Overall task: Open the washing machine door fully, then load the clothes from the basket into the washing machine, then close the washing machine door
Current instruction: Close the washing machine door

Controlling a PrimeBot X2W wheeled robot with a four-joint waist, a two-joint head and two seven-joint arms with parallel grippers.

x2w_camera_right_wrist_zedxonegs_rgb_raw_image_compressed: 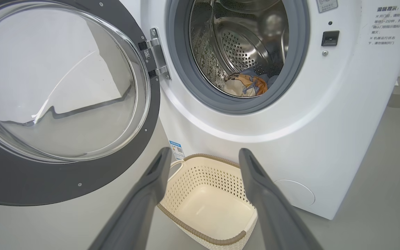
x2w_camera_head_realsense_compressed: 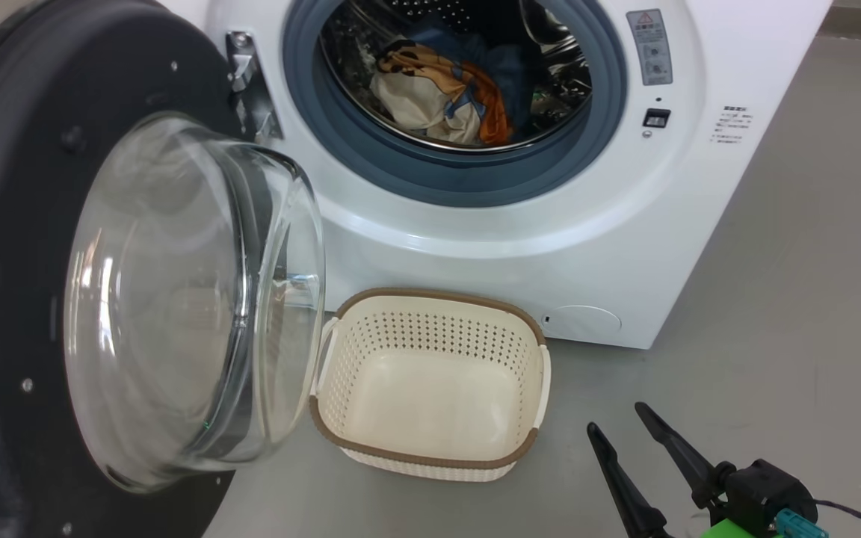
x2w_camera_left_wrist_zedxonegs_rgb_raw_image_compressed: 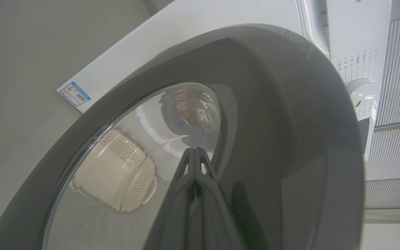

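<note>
The glossy black door (x2w_camera_head_realsense_compressed: pixel 4 187), its glass bowl bulging, stands open. Cream-orange clothes (x2w_camera_head_realsense_compressed: pixel 438 97) lie in the drum (x2w_camera_head_realsense_compressed: pixel 559 82). The left tool (x2w_camera_left_wrist_zedxonegs_rgb_raw_image_compressed: pixel 193 151) is pressed together, the right tool (x2w_camera_head_realsense_compressed: pixel 615 416) spread.

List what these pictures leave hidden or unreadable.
- Left wrist view: whether the shut left gripper touches the washing machine door; the gripper itself hides the contact spot.
- Head view: the drum, its top cut off by the upper edge; any clothes behind the front pieces, lost in shadow.
- Head view: warning label text, too small.
</note>
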